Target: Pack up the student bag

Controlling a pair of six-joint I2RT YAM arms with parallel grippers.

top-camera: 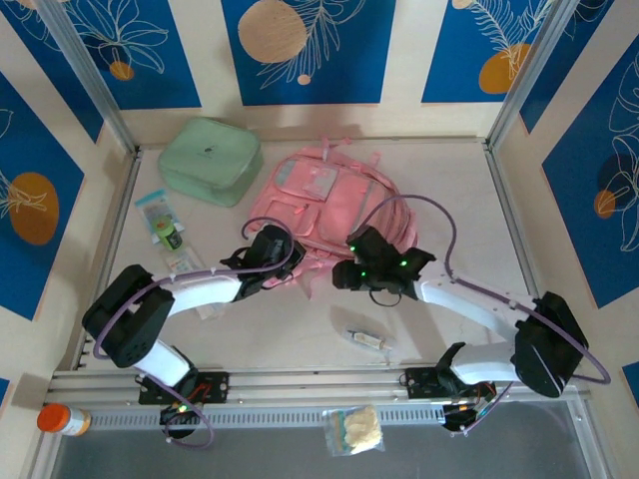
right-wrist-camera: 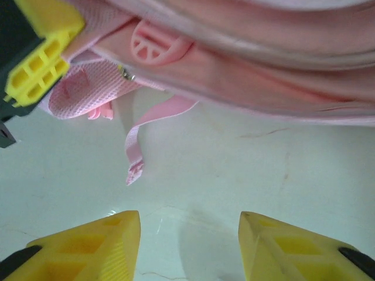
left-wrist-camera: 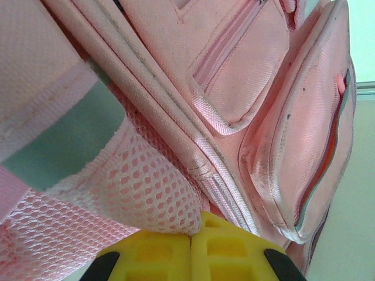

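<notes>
- Student bag (top-camera: 324,205) lies flat on the counter (right-wrist-camera: 263,170), upper centre of the top view.
- Left claw (left-wrist-camera: 190,237): pads together, pinching the mesh pocket (left-wrist-camera: 146,187).
- Right claw (right-wrist-camera: 190,225): fingers apart, empty. I'd go for the round pull tab (right-wrist-camera: 155,47), upper left, with the mesh kept taut.

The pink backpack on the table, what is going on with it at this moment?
Two robot arms are working at the student bag, which lies flat on the table. The left gripper is shut on the bag's mesh pocket. The right gripper is open above the table beside the bag's lower edge, holding nothing. A mint-green case lies outside the bag.
</notes>
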